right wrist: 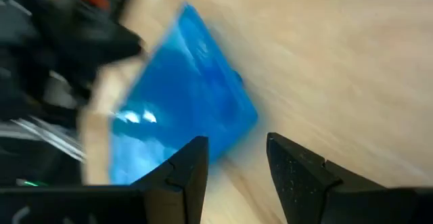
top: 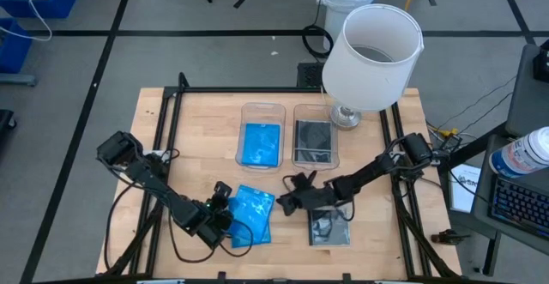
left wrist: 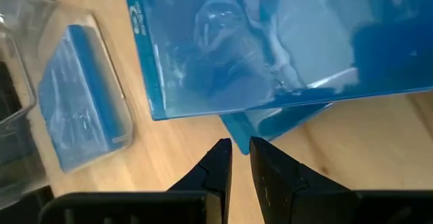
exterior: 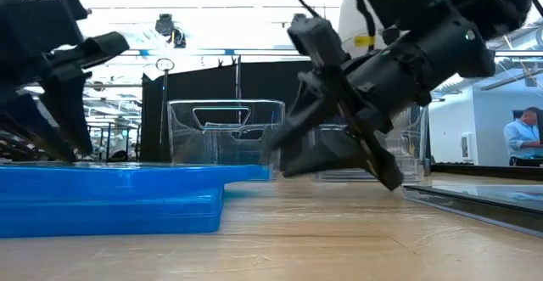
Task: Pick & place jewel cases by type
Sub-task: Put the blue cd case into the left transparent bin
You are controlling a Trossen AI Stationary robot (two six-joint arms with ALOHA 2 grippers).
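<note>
A stack of bright blue rectangular jewel cases (top: 254, 215) lies flat on the table's near middle (exterior: 110, 198) (left wrist: 270, 41) (right wrist: 189, 116). Grey square cases with discs (top: 329, 227) lie flat to its right (exterior: 479, 203). One blue case (top: 262, 143) lies in the left clear bin (left wrist: 81, 102), one grey case (top: 313, 140) in the right bin. My left gripper (top: 227, 217) (left wrist: 241, 148) sits at the blue stack's left edge, fingers a narrow gap apart with nothing between. My right gripper (top: 290, 195) (exterior: 335, 169) (right wrist: 237, 149) hovers open between the stack and the grey cases.
Two clear bins (top: 262, 106) (top: 315, 108) stand side by side at the table's far middle (exterior: 225, 132). A white lamp (top: 373, 57) stands at the far right, its base (top: 346, 117) beside the right bin. A black frame (top: 257, 90) rims the table. A person (exterior: 522, 137) stands in the room behind.
</note>
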